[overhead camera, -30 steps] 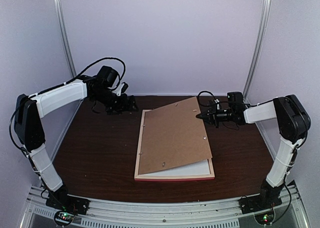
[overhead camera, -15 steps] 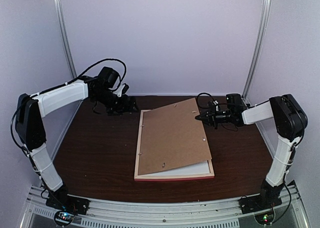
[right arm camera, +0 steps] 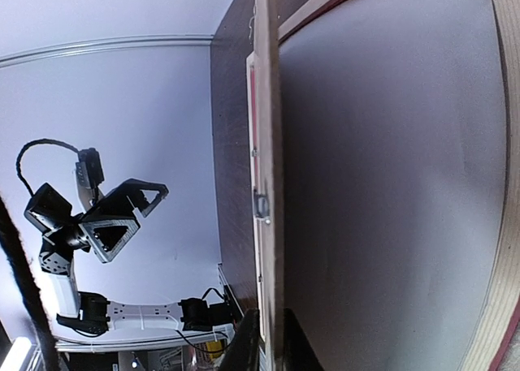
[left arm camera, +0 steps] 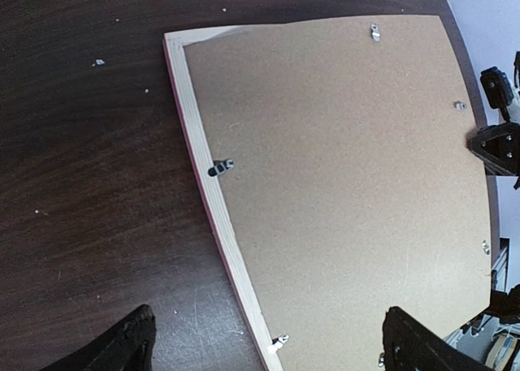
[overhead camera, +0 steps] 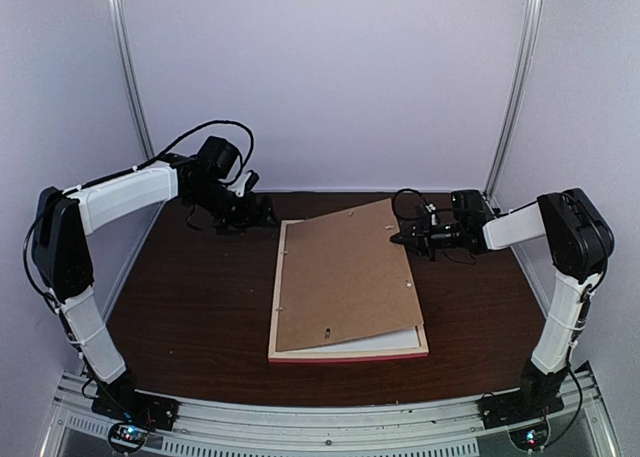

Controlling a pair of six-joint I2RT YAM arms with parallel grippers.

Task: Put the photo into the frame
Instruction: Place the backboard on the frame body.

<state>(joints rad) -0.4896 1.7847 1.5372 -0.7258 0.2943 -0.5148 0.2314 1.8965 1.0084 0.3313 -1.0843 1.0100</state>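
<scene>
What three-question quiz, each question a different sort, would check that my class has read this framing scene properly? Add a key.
1. True or false: the backing board lies flat and square inside the frame.
2. The right tool is clamped on: A) the frame B) the backing board C) nothing.
3. Fill in: the left tool hovers with its fingers ____.
Key: 1 false; 2 B; 3 open.

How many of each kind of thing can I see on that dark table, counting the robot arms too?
Robot arms: 2, ending in the left gripper and the right gripper
Picture frame: 1
Brown backing board: 1
White sheet under the board: 1
Total: 5
</scene>
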